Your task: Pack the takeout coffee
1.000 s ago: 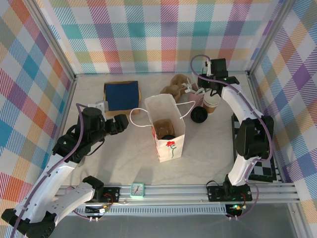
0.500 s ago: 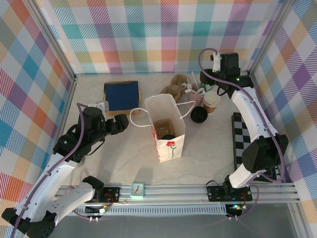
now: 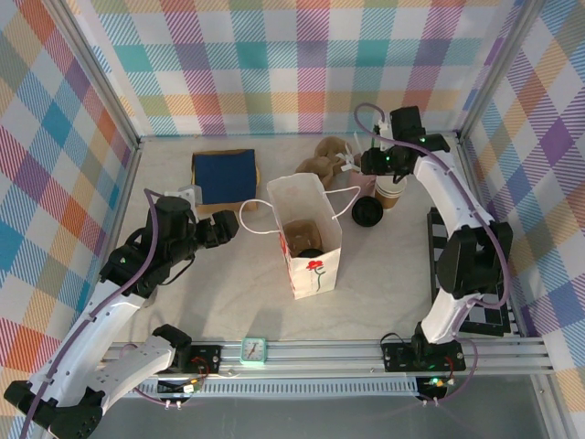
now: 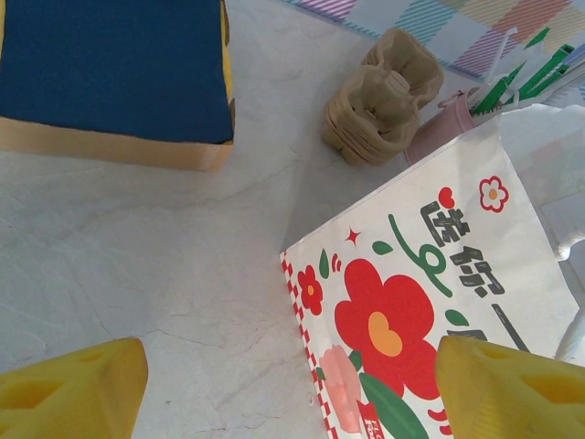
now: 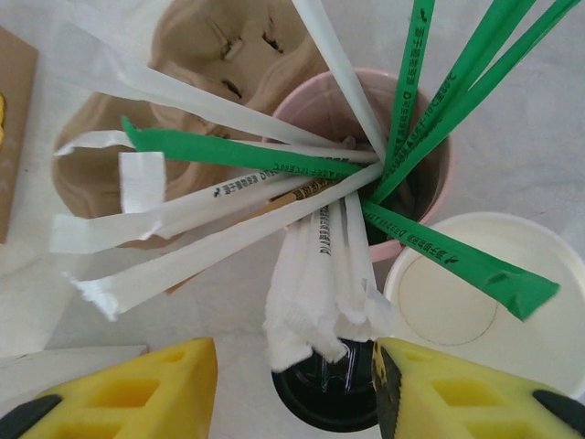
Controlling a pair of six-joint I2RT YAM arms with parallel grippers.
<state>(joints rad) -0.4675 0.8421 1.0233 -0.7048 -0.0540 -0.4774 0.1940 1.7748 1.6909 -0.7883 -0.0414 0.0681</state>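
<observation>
- Right fingers (image 5: 137, 393) spread over the straws (image 5: 238, 160) behind the bag (image 3: 315, 270); left fingers (image 4: 73, 389) spread beside it.
- Closing here could snag straws and topple their cup (image 5: 302, 96).

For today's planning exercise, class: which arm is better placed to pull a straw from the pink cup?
Right: the right gripper hovers open at the pink cup; the left gripper is by the paper bag.
</observation>
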